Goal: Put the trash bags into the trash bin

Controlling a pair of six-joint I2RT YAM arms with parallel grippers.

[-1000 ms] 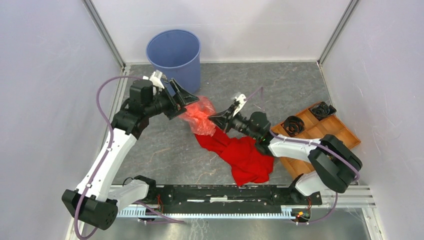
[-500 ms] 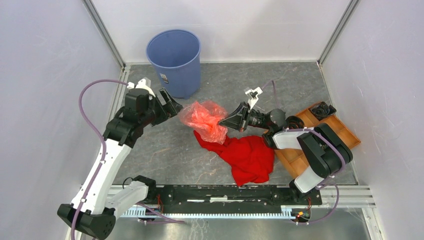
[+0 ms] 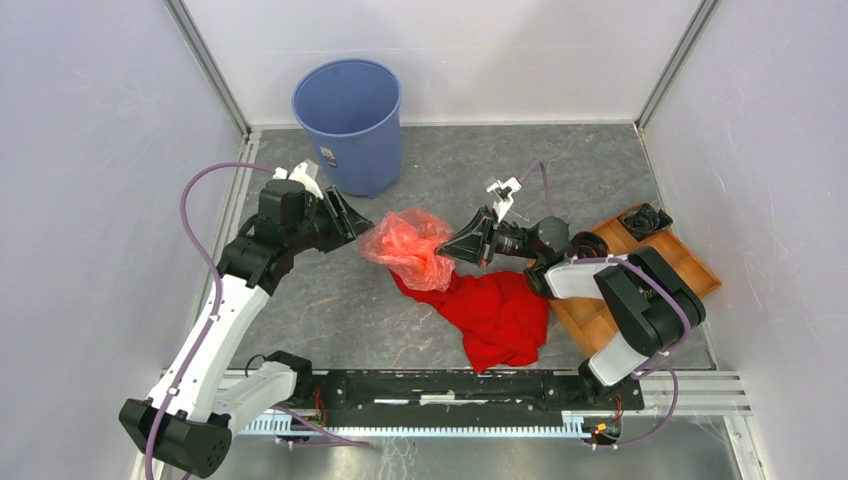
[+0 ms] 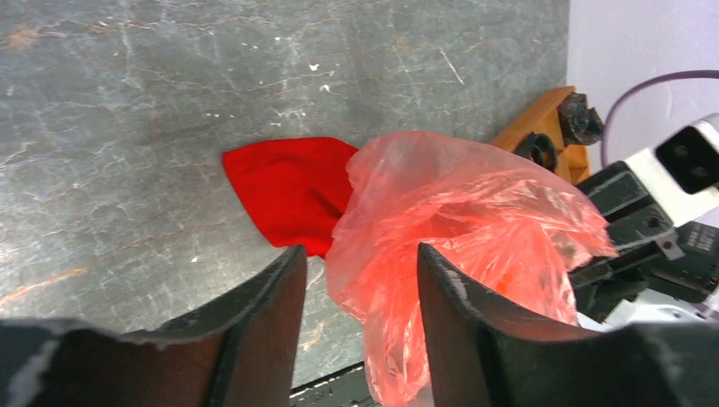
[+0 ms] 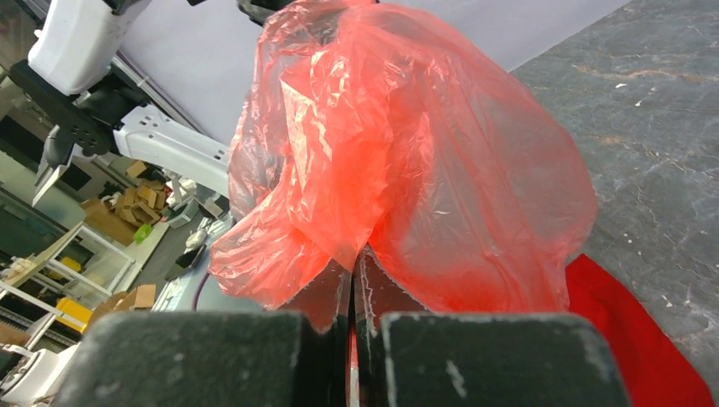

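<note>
Top external view: R pincer point(image 3: 447, 246) is clenching a fold of the trash bag point(image 3: 408, 243) and holding it bunched above the red cloth point(image 3: 495, 315), probably to keep the two apart and offer a free edge to L pincer point(image 3: 362, 222). L jaws are standing apart, straddling film, not visibly pinching it. Bag is hanging between both arms over the counter point(image 3: 320, 300), near-right of the trash bin point(image 3: 355, 150), not yet inside. Bin is carrying a small sticker, too small to read; no other writing is showing.

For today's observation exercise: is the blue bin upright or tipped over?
Upright. The bin stands on its base, its round open mouth facing up.
</note>
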